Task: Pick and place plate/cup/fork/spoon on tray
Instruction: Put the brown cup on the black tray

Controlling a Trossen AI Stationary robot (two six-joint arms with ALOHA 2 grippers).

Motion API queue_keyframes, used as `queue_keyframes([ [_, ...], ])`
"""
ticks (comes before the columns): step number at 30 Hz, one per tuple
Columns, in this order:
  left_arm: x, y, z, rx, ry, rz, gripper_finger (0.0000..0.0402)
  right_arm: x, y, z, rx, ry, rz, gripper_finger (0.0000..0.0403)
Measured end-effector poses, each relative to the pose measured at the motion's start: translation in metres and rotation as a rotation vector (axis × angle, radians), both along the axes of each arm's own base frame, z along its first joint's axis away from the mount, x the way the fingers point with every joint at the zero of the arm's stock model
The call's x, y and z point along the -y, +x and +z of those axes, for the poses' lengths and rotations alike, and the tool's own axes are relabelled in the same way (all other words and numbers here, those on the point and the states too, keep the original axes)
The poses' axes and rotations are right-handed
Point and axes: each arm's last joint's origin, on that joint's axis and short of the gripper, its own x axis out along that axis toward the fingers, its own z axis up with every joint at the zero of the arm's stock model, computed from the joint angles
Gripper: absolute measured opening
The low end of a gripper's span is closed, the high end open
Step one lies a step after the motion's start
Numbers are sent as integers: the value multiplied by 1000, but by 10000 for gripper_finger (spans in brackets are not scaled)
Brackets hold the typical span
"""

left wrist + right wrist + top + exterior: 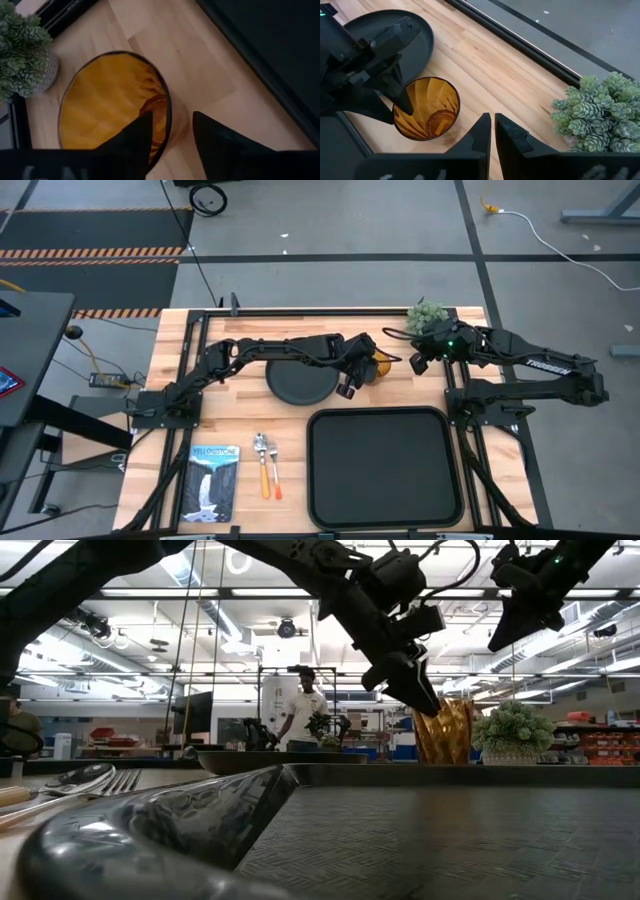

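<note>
Left gripper, frame center, fingers straddling cup rim, not yet clamped; right gripper closed, empty, upper right.

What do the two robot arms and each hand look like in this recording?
Both arms are dark, nearly black, built of jointed segments with cabling along them. The left hand and the right hand each end in two tapered dark fingers. The right arm carries white lettering on its forearm and a small green light near its wrist.
</note>
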Motion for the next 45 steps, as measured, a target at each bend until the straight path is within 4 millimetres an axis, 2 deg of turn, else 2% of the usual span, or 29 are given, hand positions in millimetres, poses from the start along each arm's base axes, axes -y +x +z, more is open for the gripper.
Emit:
queue_keyframes([
  [14,4,2,4,18,-75,18,18,0,0,0,-4,-4,5,30],
  [18,3,1,9,13,-113,33,15,0,0,0,-4,-4,5,30],
  [23,4,3,29,37,-142,51,18,0,-1,0,-12,-15,17,30],
  [29,10,7,58,105,-404,110,17,1,-8,6,5,-58,-3,18],
  [33,32,9,59,84,-549,87,17,3,-13,7,4,-77,-22,5],
  [40,108,15,57,90,-476,3,17,5,-12,7,-2,-74,-34,14],
  [45,137,24,50,163,-479,-49,17,7,-7,5,6,-37,-22,11],
])
